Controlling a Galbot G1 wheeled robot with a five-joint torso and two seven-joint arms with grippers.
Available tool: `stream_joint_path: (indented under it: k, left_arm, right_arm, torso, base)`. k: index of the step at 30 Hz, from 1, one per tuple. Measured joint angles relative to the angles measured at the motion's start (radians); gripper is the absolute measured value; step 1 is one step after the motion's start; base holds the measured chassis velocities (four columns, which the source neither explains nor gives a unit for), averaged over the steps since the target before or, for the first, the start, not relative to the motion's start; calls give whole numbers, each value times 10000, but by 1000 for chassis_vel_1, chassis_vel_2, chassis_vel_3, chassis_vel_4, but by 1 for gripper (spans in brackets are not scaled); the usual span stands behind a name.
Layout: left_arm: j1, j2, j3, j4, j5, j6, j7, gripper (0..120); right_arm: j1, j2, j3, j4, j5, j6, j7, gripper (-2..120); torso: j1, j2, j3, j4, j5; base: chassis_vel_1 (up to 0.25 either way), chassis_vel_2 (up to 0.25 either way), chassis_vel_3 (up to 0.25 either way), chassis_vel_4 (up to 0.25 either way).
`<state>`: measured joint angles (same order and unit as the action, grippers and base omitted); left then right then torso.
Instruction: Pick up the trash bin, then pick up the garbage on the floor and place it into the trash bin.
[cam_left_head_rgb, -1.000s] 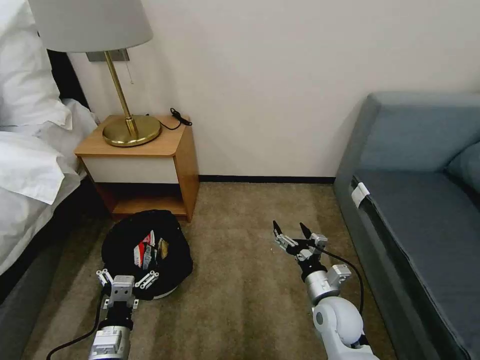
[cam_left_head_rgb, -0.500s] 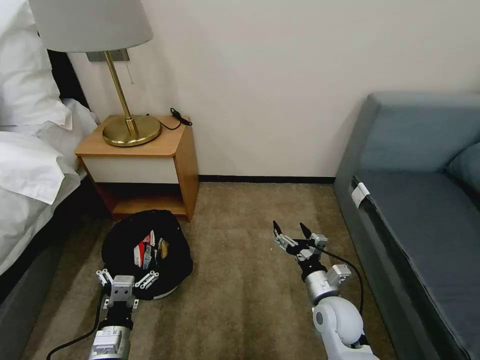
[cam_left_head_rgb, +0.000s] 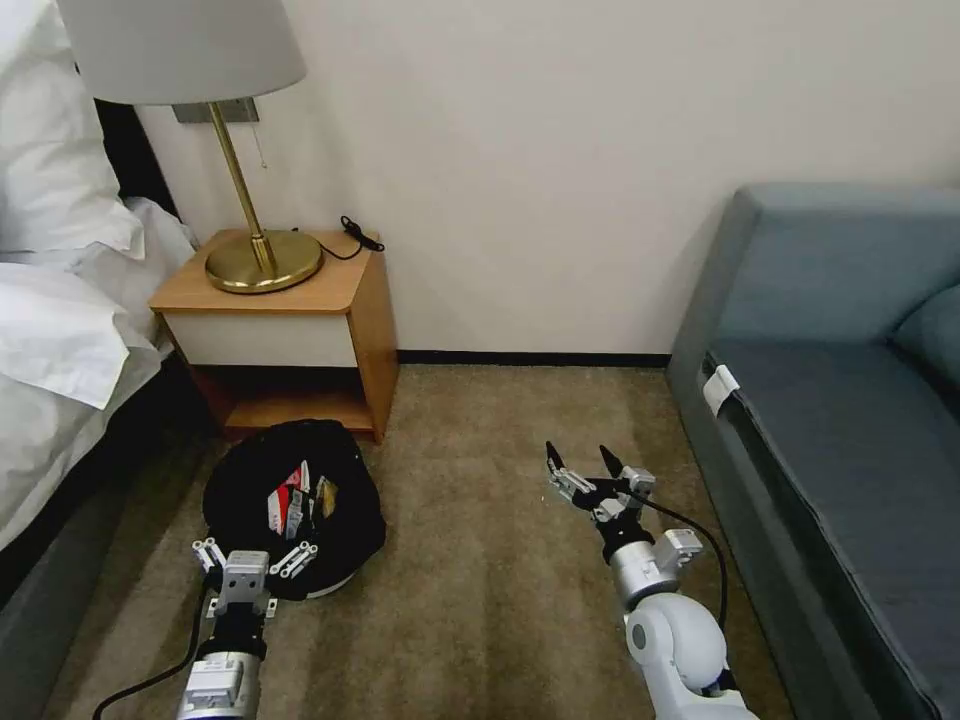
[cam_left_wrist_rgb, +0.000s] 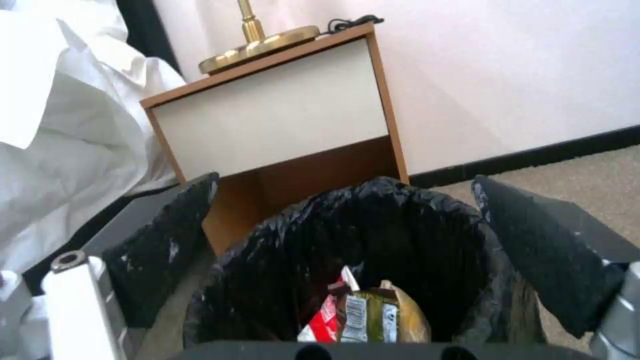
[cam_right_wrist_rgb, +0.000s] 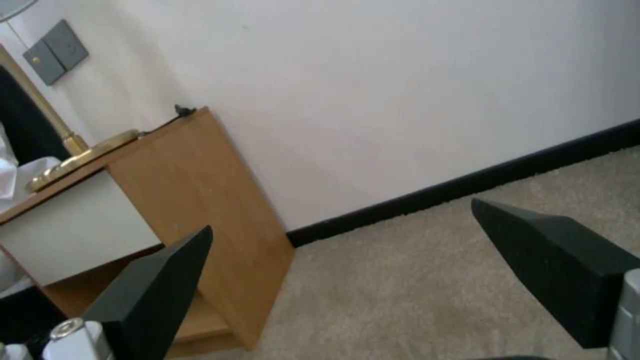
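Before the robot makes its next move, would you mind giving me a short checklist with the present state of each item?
1. Left gripper open at the near rim of the trash bin: ok.
2. Left gripper gripping the bin: not ok, fingers apart from the bag.
3. Garbage inside the bin: ok, packets lie at the bottom.
4. Right gripper open and holding nothing: ok.
5. Carpet between the arms free of litter: ok.
6. Litter elsewhere in the room: cannot tell.
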<state>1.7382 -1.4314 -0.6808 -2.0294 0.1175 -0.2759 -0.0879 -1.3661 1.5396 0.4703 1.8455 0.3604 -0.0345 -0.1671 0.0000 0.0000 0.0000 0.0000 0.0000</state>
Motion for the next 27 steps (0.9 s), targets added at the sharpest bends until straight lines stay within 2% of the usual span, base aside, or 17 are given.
stream_joint_path:
  k: [27]
  left_arm:
    - [0, 0, 0, 0, 0, 0, 0, 100]
  right_arm:
    - [0, 0, 0, 0, 0, 0, 0, 100]
  torso:
    - [0, 0, 0, 0, 0]
  base:
    - [0, 0, 0, 0]
